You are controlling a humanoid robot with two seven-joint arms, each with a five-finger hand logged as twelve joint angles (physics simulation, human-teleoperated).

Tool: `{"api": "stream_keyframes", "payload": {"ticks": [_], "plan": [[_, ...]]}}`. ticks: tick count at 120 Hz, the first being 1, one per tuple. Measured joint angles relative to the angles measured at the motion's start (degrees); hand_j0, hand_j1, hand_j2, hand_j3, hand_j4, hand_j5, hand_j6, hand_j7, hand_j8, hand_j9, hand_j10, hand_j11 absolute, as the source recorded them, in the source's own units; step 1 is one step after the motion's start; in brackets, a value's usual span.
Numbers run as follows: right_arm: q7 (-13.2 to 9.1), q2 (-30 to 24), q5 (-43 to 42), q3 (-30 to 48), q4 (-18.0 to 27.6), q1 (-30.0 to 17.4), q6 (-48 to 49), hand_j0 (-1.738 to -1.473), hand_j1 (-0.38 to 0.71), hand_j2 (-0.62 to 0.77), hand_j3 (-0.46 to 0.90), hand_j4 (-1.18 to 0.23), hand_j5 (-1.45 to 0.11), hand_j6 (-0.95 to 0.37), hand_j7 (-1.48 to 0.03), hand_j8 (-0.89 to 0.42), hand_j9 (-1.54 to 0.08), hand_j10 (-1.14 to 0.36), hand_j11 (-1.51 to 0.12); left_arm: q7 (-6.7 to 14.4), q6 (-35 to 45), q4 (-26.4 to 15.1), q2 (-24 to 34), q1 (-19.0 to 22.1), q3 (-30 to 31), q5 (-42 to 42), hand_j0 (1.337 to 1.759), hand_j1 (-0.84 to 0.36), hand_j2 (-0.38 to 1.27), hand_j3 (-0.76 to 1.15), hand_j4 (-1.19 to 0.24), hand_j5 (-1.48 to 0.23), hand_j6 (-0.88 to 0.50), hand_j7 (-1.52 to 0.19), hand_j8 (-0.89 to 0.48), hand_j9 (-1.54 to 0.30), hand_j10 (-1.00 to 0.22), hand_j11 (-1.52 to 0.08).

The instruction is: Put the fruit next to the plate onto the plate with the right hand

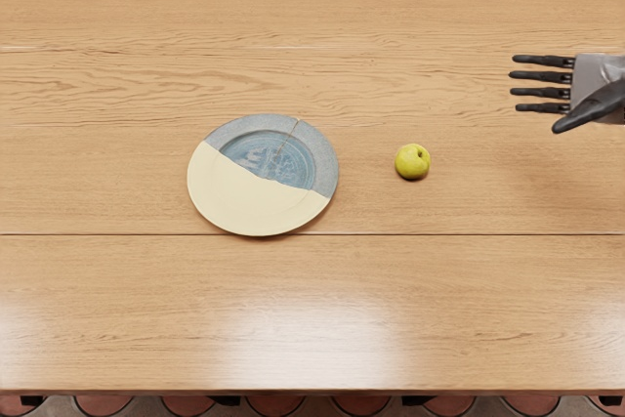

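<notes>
Nearest the camera, the counter [312, 319] shows plain wood grain on the near side of the plate [262, 175].

Finding 1. Your right hand [576, 93] comes in well to the right of the plate and a little beyond it. Its fingers [542, 76] are stretched flat and parted, with the thumb angled beneath them, and it grasps nothing. No left hand is in view.

Finding 2. The fruit [412, 161], a small yellow-green apple, sits on the counter near the plate's right side. It is clear of the rim and level with the plate's middle, so it lies between hand and plate.

Finding 3. The plate lies flat, glazed part cream and part blue-grey, with nothing on it.

Assessment: the reach appears not yet begun.

Recommendations: bring the hand over the apple from above rather than sweeping in sideways. A round, smooth fruit will likely roll if it is nudged on one side. Keep the fingers parted until they straddle its widest part, then close with the thumb opposing. Lift clear of the rim before you cross. Lower the apple to the plate's centre and let go only once it rests there.
</notes>
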Motion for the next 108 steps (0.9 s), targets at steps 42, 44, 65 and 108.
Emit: {"api": "stream_keyframes", "payload": {"ticks": [42,44,65,108], "plan": [[0.0,8.5,-26.9,-3.5,14.4,10.9,-3.6,-1.658,-0.35,0.00,0.00,0.00,0.00,0.00,0.00,0.00,0.00,0.00,0.00,0.0,0.0,0.0,0.0,0.0,0.0,0.0,1.658,0.33,0.00,0.00,-0.02,-0.02,-0.02,-0.02,-0.02,-0.02,-0.02,-0.02],[0.0,8.6,-29.2,-3.8,15.9,11.2,-5.1,-1.658,-0.35,0.00,0.00,0.00,0.00,0.00,0.00,0.00,0.00,0.00,0.00,0.0,0.0,0.0,0.0,0.0,0.0,0.0,1.658,0.33,0.00,0.00,-0.02,-0.02,-0.02,-0.02,-0.02,-0.02,-0.02,-0.02],[0.0,9.7,-42.0,-20.6,25.2,18.7,-31.3,-1.658,-0.31,-0.01,0.00,-0.03,-0.04,-0.03,-0.04,-0.03,-0.04,-0.03,-0.04,0.0,0.0,0.0,0.0,0.0,0.0,0.0,1.658,0.33,0.00,0.00,-0.02,-0.02,-0.02,-0.02,-0.02,-0.02,-0.02,-0.02],[0.0,23.9,-45.6,-47.1,25.6,21.1,-65.7,-1.658,-0.16,-0.03,0.00,-0.16,-0.20,-0.16,-0.20,-0.16,-0.20,-0.16,-0.20,0.0,0.0,0.0,0.0,0.0,0.0,0.0,1.658,0.33,0.00,0.00,-0.02,-0.02,-0.02,-0.02,-0.02,-0.02,-0.02,-0.02]]}}
